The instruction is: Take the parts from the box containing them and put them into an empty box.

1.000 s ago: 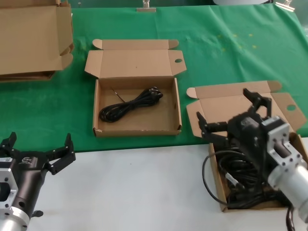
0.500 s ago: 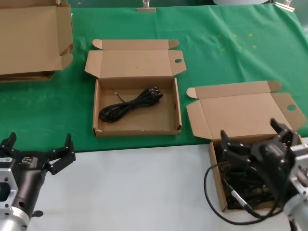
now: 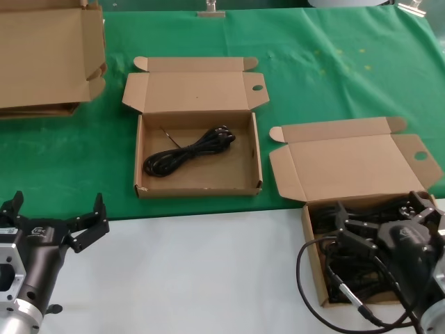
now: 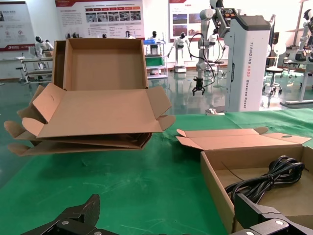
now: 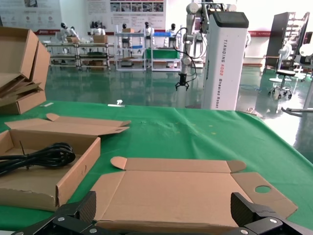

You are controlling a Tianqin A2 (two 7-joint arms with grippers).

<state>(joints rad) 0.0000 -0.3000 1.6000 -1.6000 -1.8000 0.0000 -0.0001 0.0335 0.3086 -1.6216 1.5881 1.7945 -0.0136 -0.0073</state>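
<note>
Right pincer (image 3: 389, 221), fingers spread wide and gripping nothing, has dropped from over the lid a second ago to above the source box (image 3: 314, 278) at the table's near right, over the parts (image 3: 348, 275) left there. One cable bundle (image 3: 186, 151) already lies in the receiving box (image 3: 198, 186) on the green cloth. Left pincer (image 3: 57, 224) parked near left, open, unmoved.

The right arm's black two-fingered gripper (image 3: 389, 217) reaches in from the near right with its fingers spread wide, tips pointing forward and down, and its silver metal wrist (image 3: 437, 316) sits at the lower right corner. The left arm's black two-fingered gripper (image 3: 54, 212) hangs at the near left, fingers spread apart, on a black and silver forearm (image 3: 24, 278)
</note>
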